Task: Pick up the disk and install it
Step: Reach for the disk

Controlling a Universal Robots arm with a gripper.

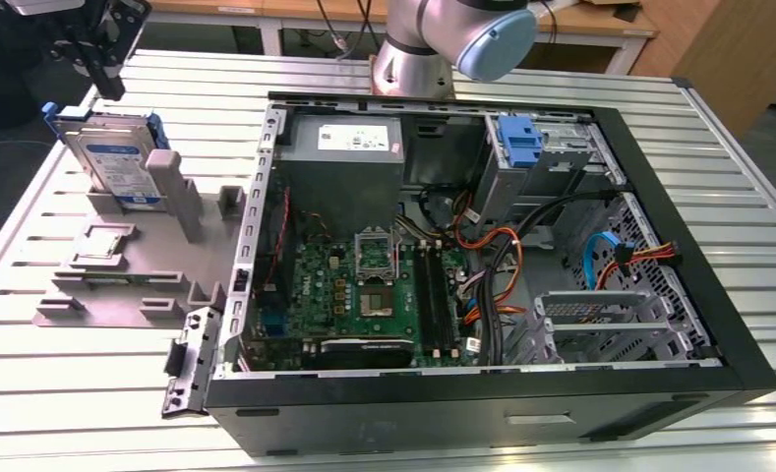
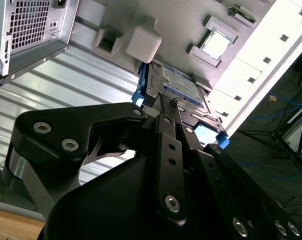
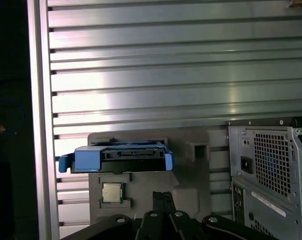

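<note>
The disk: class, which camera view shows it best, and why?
The exterior view: the disk stands on edge in the grey holder, label and blue carrier plain. The first wrist view shows it edge-on; in the second wrist view the hand hides part.

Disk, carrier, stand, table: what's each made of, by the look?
Disk: likely metal, silver-grey sheen, with a glossy white-and-blue label.
Carrier: blue plastic, uniform colour, moulded edges.
Stand: matte grey, probably plastic, blocky moulded shapes.
Table: looks like aluminium, ribbed slats with bright brushed reflections.
</note>
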